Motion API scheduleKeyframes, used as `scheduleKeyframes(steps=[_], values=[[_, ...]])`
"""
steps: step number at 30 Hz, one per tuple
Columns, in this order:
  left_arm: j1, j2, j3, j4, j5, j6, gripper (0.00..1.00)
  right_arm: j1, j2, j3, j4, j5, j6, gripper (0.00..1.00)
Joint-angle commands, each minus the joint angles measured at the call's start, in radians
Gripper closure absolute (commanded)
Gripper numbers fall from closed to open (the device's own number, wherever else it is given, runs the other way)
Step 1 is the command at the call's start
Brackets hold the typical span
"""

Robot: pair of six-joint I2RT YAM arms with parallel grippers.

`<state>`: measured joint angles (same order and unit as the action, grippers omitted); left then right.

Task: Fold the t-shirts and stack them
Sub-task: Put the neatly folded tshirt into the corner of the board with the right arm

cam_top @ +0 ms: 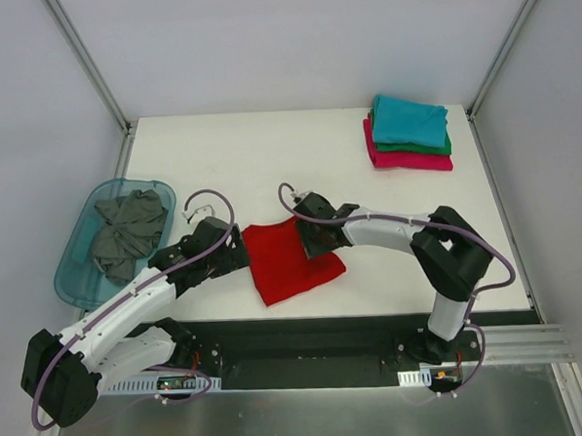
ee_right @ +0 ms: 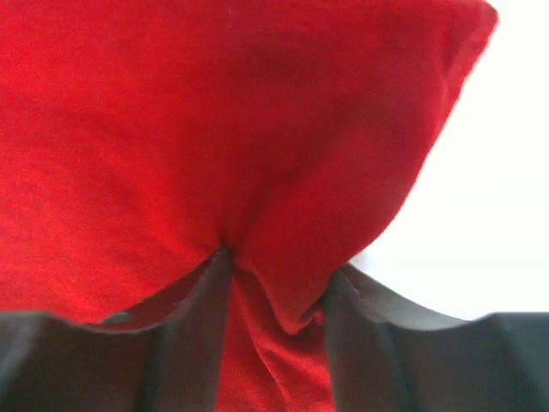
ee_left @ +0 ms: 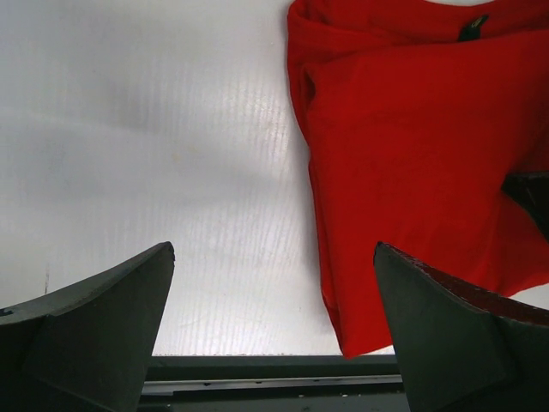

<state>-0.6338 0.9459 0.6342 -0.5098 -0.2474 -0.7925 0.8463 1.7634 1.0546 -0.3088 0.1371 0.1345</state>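
The red t-shirt [cam_top: 292,265] lies partly folded near the table's front edge. It fills the right wrist view [ee_right: 214,129], and the left wrist view shows its left edge and dark neck label [ee_left: 412,154]. My right gripper [cam_top: 310,238] is closing on a pinch of its cloth at the right side; the cloth bunches between the jaws [ee_right: 279,279]. My left gripper [cam_top: 240,254] is open and empty at the shirt's left edge [ee_left: 273,257], with one finger [ee_left: 446,318] over the cloth. Teal [cam_top: 409,120], green [cam_top: 444,147] and magenta-pink [cam_top: 405,158] shirts lie folded in a stack at the back right.
A translucent blue tub [cam_top: 76,251] at the left table edge holds a crumpled dark grey shirt [cam_top: 126,232]. The table's front edge and a black rail [cam_top: 307,334] run just below the red shirt. White walls and frame posts enclose the table.
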Motion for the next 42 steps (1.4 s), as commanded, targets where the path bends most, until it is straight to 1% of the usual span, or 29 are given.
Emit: scheduleKeyframes(steps=[1,5,6,7,11,13,15,17,19,22,24,25,26,28,32,35,39,42], values=[[0.002,-0.018,-0.022,0.011,-0.053,0.006,0.01,0.040,0.155,0.025,-0.059,0.016,0.057,0.61],[0.003,-0.039,-0.036,0.010,-0.065,-0.004,0.01,0.051,0.185,0.102,-0.108,0.079,0.044,0.91],[0.002,-0.047,-0.039,0.010,-0.073,-0.001,0.01,0.050,0.185,0.131,-0.128,0.106,0.027,0.97],[0.003,-0.058,-0.041,0.010,-0.078,-0.001,0.01,0.051,0.185,0.160,-0.151,0.139,0.001,0.99],[0.003,-0.111,-0.059,0.010,-0.102,-0.007,0.01,0.053,0.173,0.316,-0.269,0.324,-0.152,0.99],[0.003,-0.133,-0.068,0.010,-0.122,-0.005,0.01,0.051,0.166,0.384,-0.303,0.467,-0.215,0.99],[0.003,-0.150,-0.076,0.008,-0.145,-0.002,0.01,0.051,0.168,0.432,-0.315,0.602,-0.281,0.99],[0.003,-0.162,-0.079,0.005,-0.164,-0.001,0.01,0.040,0.183,0.475,-0.314,0.694,-0.350,0.99],[0.003,-0.176,-0.082,0.004,-0.171,-0.007,0.01,0.022,0.206,0.516,-0.306,0.737,-0.395,0.99],[0.003,-0.188,-0.085,0.002,-0.181,-0.007,0.01,-0.016,0.222,0.541,-0.235,0.798,-0.407,0.99],[0.003,-0.187,-0.090,0.002,-0.193,-0.007,0.01,-0.038,0.223,0.516,-0.097,0.877,-0.438,0.99],[0.003,-0.185,-0.090,0.002,-0.199,-0.005,0.01,-0.050,0.225,0.503,-0.025,0.903,-0.496,0.99],[0.005,-0.182,-0.090,0.002,-0.210,-0.004,0.01,-0.058,0.231,0.493,0.055,0.923,-0.553,0.99],[0.005,-0.170,-0.088,-0.001,-0.225,-0.002,0.01,-0.085,0.252,0.504,0.153,0.931,-0.666,0.99],[0.008,-0.145,-0.077,-0.001,-0.234,-0.002,0.01,-0.162,0.323,0.623,0.183,0.885,-0.751,0.99],[0.013,-0.122,-0.070,-0.001,-0.233,0.004,0.01,-0.219,0.370,0.674,0.295,0.869,-0.867,0.99],[0.016,-0.087,-0.051,-0.001,-0.225,0.010,0.01,-0.277,0.484,0.829,0.417,0.875,-1.025,0.99],[0.019,-0.068,-0.047,-0.001,-0.246,0.007,0.01,-0.315,0.551,0.916,0.496,0.848,-1.130,0.99]])
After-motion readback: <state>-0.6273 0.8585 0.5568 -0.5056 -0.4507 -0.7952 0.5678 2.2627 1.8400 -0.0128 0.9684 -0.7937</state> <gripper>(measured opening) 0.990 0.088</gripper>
